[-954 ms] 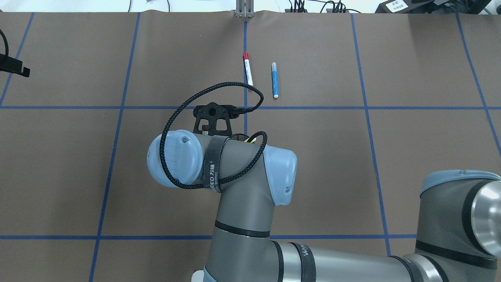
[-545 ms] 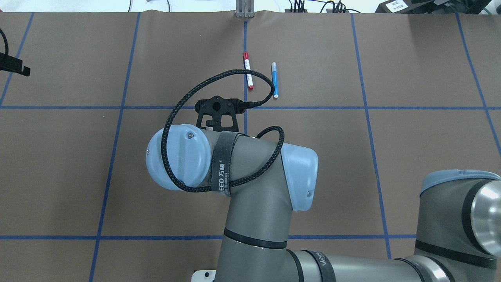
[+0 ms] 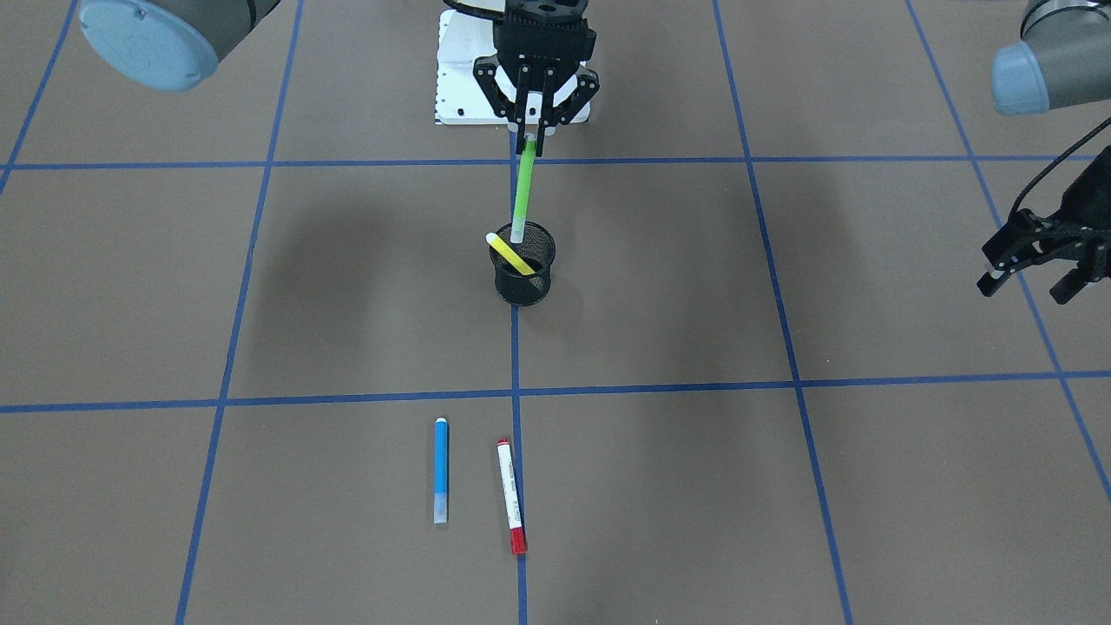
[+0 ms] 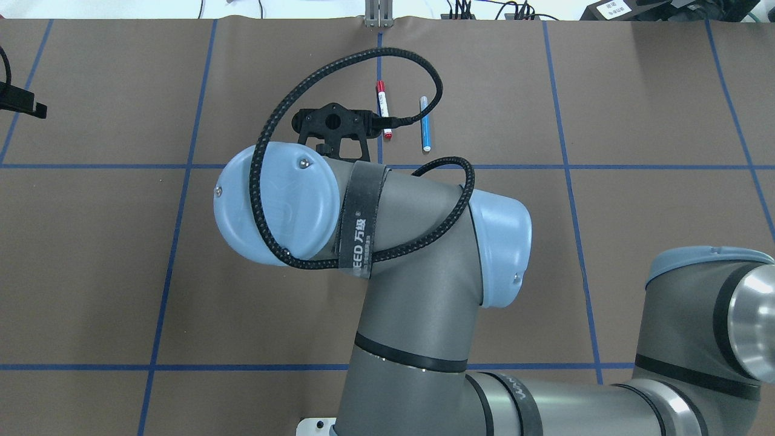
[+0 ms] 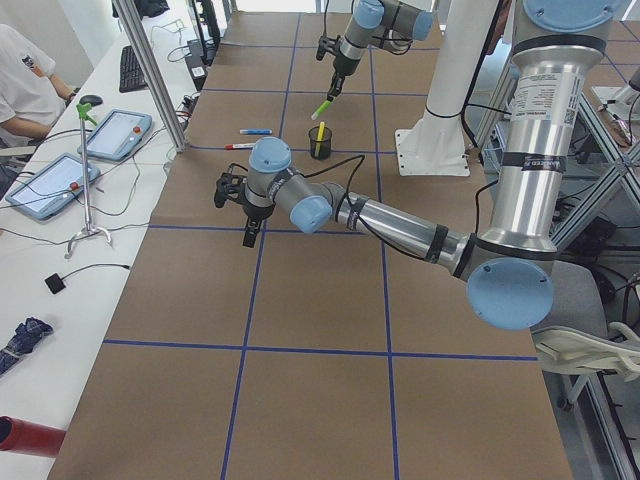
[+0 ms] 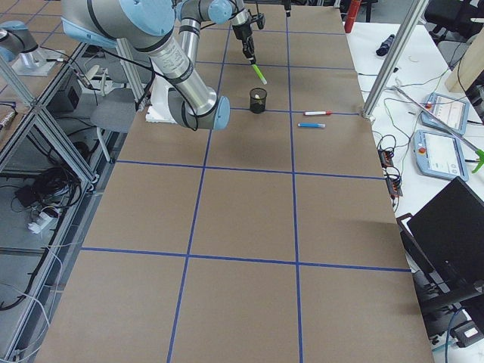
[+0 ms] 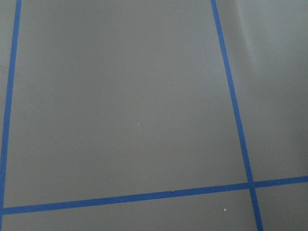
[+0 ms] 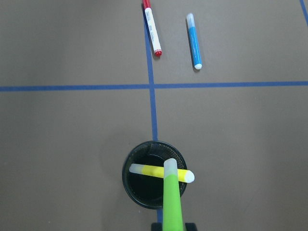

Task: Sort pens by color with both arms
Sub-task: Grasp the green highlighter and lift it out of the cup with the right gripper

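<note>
My right gripper (image 3: 532,137) is shut on the top end of the light green pen (image 3: 522,195). The pen hangs tilted, its lower tip over the mouth of the black mesh cup (image 3: 523,276). A yellow pen (image 3: 510,255) leans inside the cup; in the right wrist view the green pen (image 8: 172,202) crosses over the yellow pen (image 8: 161,172). A blue pen (image 3: 441,469) and a white pen with red ends (image 3: 511,495) lie side by side on the table beyond the cup. My left gripper (image 3: 1028,286) hovers open and empty far off to the side.
Brown table mat (image 3: 260,286) with blue tape grid lines. The white pedestal base (image 3: 451,78) stands behind the right gripper. In the overhead view my right arm (image 4: 393,242) hides the cup. A person sits at a side table (image 5: 30,90) with tablets.
My right arm has risen, now covering the cup and part of the red-ended pen in the overhead view. The left gripper has stayed put.
</note>
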Controlling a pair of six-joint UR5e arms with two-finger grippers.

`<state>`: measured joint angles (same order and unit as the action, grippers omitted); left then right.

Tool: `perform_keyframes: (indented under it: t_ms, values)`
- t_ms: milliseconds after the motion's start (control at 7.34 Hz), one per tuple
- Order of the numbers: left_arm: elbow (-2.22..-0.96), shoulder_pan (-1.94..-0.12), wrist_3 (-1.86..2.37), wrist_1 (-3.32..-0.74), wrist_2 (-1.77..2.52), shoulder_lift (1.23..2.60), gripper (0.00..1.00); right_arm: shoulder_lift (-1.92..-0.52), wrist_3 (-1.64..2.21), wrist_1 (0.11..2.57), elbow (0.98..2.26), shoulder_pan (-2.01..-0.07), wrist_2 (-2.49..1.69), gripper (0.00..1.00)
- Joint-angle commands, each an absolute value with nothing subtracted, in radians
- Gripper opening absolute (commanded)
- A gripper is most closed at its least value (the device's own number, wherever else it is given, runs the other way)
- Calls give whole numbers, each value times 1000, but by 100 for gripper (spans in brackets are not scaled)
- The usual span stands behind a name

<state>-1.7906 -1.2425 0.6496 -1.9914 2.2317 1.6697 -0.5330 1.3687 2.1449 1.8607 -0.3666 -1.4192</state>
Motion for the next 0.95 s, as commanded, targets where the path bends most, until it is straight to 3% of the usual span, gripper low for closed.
perform_keyframes:
  t_ms: [0,545,817]
  values:
    - [-1805,-1243,664,-1991,2237,1660,100,-535,1306,1936,1742,-423,-1327,0]
    - [-1798,-1243,667,-1990,2237,1658,100,-538,1197,1352,1303,-485,-1134,0]
    - [-1793,-1241,667,-1991,2235,1658,100,-541,1193,1170,1174,-503,-1112,0]
